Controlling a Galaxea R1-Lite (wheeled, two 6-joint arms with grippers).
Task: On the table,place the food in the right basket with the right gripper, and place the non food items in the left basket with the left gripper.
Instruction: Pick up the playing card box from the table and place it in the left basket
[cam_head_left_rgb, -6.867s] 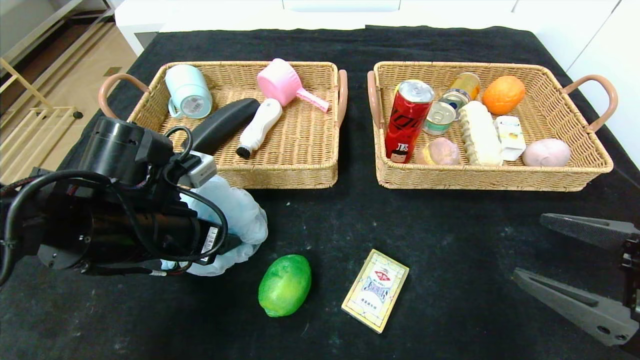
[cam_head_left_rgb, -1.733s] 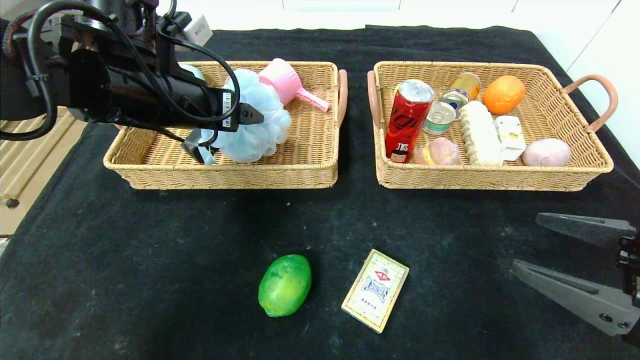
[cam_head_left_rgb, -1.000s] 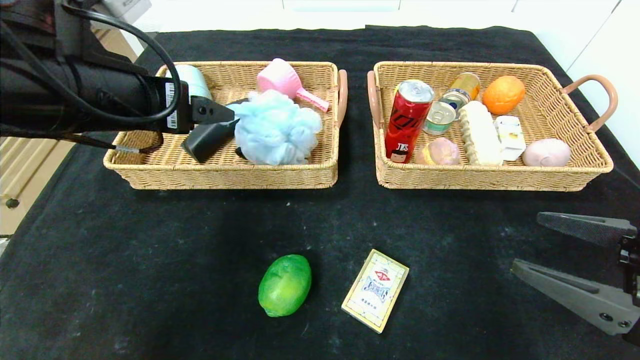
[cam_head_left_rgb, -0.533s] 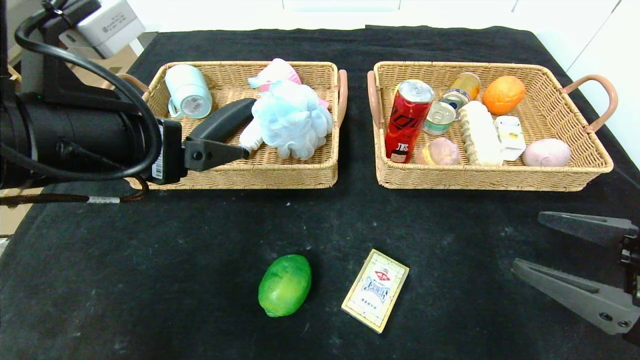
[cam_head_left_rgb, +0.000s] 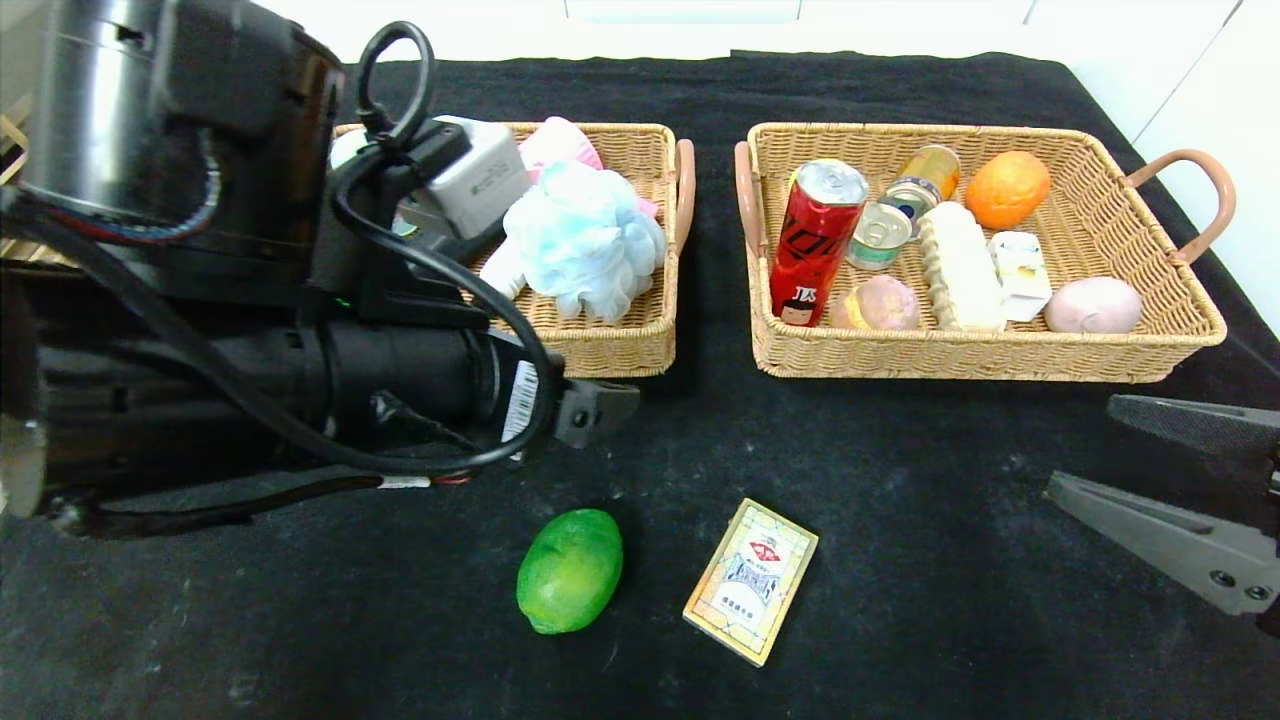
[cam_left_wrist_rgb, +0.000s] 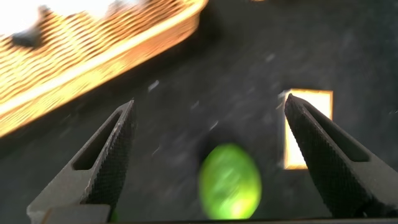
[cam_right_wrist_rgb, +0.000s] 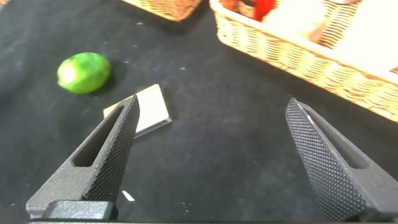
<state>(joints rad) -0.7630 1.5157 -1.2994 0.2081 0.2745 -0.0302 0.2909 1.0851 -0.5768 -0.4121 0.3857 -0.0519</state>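
The left claw (cam_left_wrist_rgb: 205, 155) hangs wide open and empty over the tabletop (cam_head_left_rgb: 900, 470), before the left basket (cam_head_left_rgb: 620, 345) where the soft blue pouf (cam_head_left_rgb: 585, 245) lies; the green fruit (cam_head_left_rgb: 569, 570), likely firm and smooth, wants a grip across its middle; the card box (cam_head_left_rgb: 751, 581), just beside it, looks light and stiff, best pinched across its long edges; the right claw (cam_right_wrist_rgb: 211, 149) waits open, empty.
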